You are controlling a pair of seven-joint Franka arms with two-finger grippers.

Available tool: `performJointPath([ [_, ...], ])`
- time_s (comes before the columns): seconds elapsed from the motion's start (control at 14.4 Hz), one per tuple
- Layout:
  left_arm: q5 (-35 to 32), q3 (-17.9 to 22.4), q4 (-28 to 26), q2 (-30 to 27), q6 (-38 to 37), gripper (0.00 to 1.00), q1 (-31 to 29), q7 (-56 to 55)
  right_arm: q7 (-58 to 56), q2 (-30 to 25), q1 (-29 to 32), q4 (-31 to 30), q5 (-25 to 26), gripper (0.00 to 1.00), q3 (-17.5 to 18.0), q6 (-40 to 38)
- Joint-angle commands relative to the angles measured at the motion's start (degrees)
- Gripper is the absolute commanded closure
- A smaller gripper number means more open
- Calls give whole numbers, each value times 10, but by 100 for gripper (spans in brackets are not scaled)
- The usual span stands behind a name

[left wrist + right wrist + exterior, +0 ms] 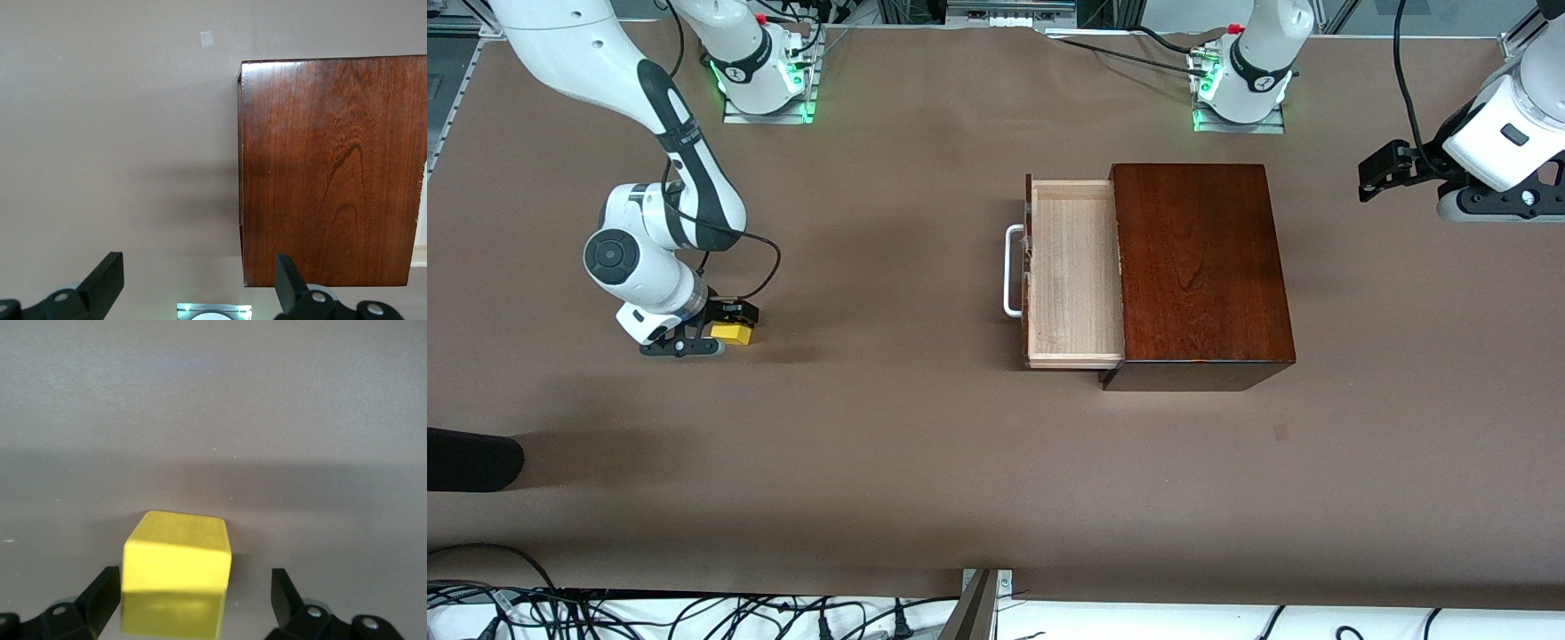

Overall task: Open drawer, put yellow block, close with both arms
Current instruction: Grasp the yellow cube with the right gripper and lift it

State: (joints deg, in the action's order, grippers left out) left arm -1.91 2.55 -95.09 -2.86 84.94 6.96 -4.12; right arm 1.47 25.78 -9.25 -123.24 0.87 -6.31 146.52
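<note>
The drawer [1074, 271] stands pulled out of the dark wooden box [1200, 267], with its pale tray bare and its white handle [1012, 271] toward the right arm's end. The yellow block [732, 333] lies on the table toward the right arm's end. My right gripper [725, 336] is low at the table, open, with the block [177, 567] between its fingers. One finger [103, 593] is close against the block and the other stands apart. My left gripper [1383, 173] waits open and empty at the left arm's end, beside the box [327, 167], and shows in its wrist view [200, 280].
A black object [471, 458] juts in at the table edge toward the right arm's end, nearer to the front camera. Cables [694, 613] run along the front edge. The arm bases [765, 80] stand at the back with green lights.
</note>
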Motion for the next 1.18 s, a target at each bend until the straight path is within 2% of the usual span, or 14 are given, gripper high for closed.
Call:
performJointPath([
  [0.0, 14, -2, -9, -12, 4, 0, -5, 14, -11, -2, 6, -9, -8, 23, 3, 16],
  [0.21, 14, -2, -4, -8, 5, 0, -6, 14, -5, -2, 6, -9, -8, 74, 3, 14],
  [0.35, 14, -2, -1, -5, 9, 0, -10, 14, -4, -4, 6, -9, -8, 95, 3, 11],
  [0.49, 15, -3, 15, 7, 8, 0, -22, 13, -9, -8, 6, -8, -8, 97, 3, 6],
  [0.7, 15, -3, 23, 11, 8, 0, -27, 13, -9, -49, 6, -2, -8, 97, 6, -61],
  [0.84, 13, -2, 25, 13, 8, 0, -30, 16, -10, -91, 5, 8, -9, 97, 11, -131],
  [0.98, 10, -2, 38, 17, 8, 0, -30, 16, -7, -126, 5, 34, -15, 97, 32, -207],
  [1.11, 14, -2, 45, 19, 10, 0, -35, 16, 0, -139, 3, 99, -31, 96, 55, -309],
])
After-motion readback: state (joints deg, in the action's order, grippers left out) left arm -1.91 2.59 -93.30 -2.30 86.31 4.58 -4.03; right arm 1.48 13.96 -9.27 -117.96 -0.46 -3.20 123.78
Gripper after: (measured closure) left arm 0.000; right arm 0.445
